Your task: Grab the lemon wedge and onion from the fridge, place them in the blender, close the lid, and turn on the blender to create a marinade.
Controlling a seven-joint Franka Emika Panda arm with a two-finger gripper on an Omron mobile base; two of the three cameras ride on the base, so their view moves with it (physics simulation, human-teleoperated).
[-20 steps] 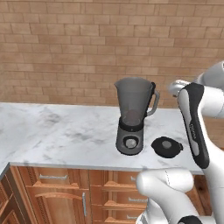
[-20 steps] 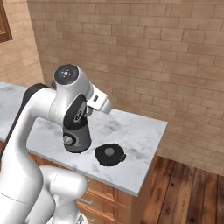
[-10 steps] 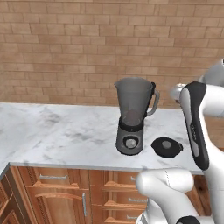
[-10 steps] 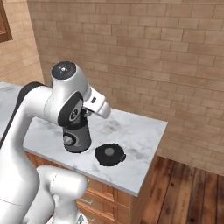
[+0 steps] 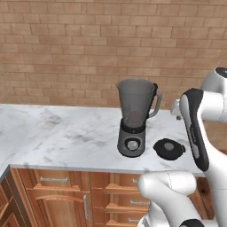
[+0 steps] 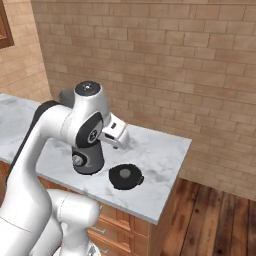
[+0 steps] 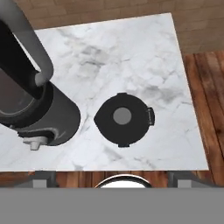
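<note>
Marble counter (image 5: 57,133), brick wall (image 5: 66,48), wood floor (image 6: 220,215)

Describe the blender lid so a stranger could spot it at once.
Start at the marble counter below the brick wall and find the blender standing on it. The lid lies flat beside the blender's base, toward the counter's end. It is a dark round disc with a lighter grey knob at its centre.
</note>
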